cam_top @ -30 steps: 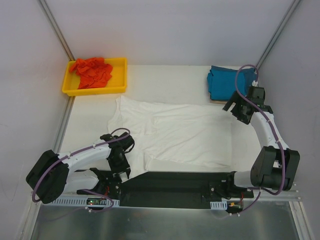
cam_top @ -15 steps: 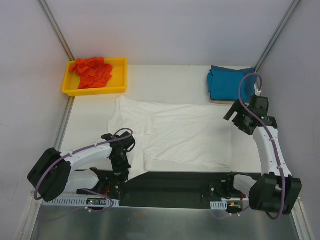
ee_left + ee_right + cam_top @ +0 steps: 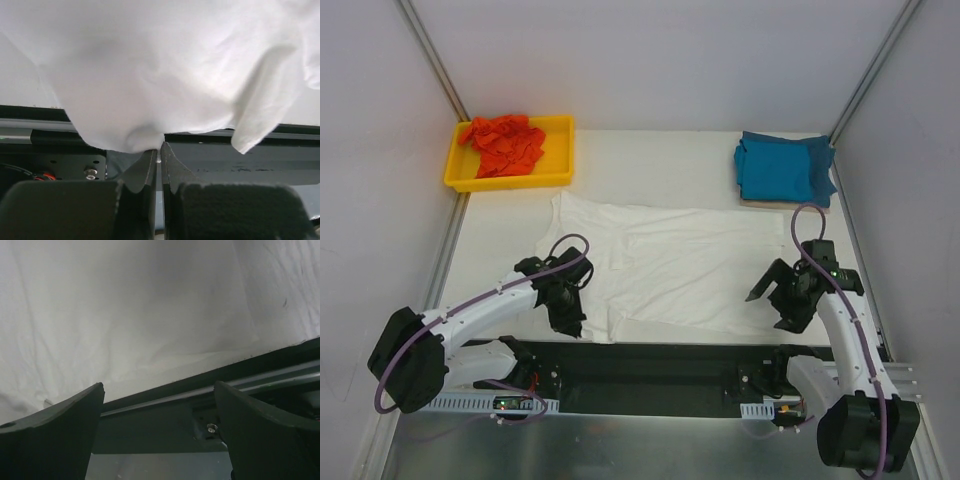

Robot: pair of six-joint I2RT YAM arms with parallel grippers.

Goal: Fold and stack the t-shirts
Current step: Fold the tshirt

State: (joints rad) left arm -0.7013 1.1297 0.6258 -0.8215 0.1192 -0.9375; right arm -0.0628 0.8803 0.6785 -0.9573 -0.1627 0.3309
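The white t-shirt [image 3: 680, 265] lies spread flat across the middle of the table. My left gripper [image 3: 570, 322] is shut on its near left corner; in the left wrist view the cloth [image 3: 150, 85] hangs bunched from the closed fingertips [image 3: 151, 159]. My right gripper [image 3: 772, 308] is open and empty, hovering by the shirt's near right corner, with the shirt's hem [image 3: 125, 330] beyond its spread fingers [image 3: 60, 410]. The teal-blue t-shirt [image 3: 784, 167] lies folded at the back right. The orange-red t-shirt [image 3: 504, 142] is crumpled in the tray.
The yellow tray [image 3: 556, 170] sits at the back left corner. The black base rail [image 3: 660, 370] runs along the near edge, seen under both wrists. Grey walls close in the table on the left and right.
My right arm swung from beside the teal shirt down toward the near right corner of the white shirt. My left gripper shifted slightly forward and right, holding the shirt corner.
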